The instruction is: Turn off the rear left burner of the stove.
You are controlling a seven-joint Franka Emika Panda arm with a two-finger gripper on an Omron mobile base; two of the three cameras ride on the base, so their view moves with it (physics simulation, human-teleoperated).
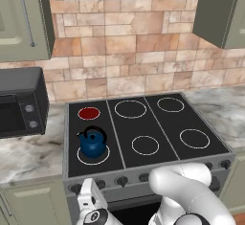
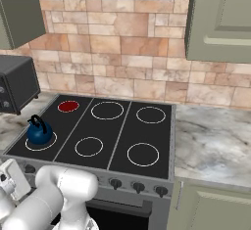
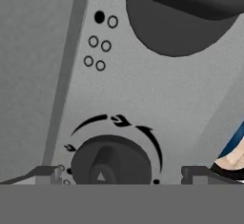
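Burner (image 1: 89, 113) glows red at stove (image 1: 191, 118) rear left, behind the kettle (image 1: 93, 143). Gripper (image 3: 121, 173) is wide open, tips straddling a front-panel knob (image 3: 110, 163). Knob sits dead ahead, centred between them.

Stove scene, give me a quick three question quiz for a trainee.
1. True or false: the rear left burner glows solid red.
2. What sits on the front left zone: A) a pan, B) a blue kettle, C) nothing?
3. In the hand view, what lies between the gripper fingertips?
Key: 1 true. 2 B. 3 a dark knob on the stove front, jaws apart on either side.
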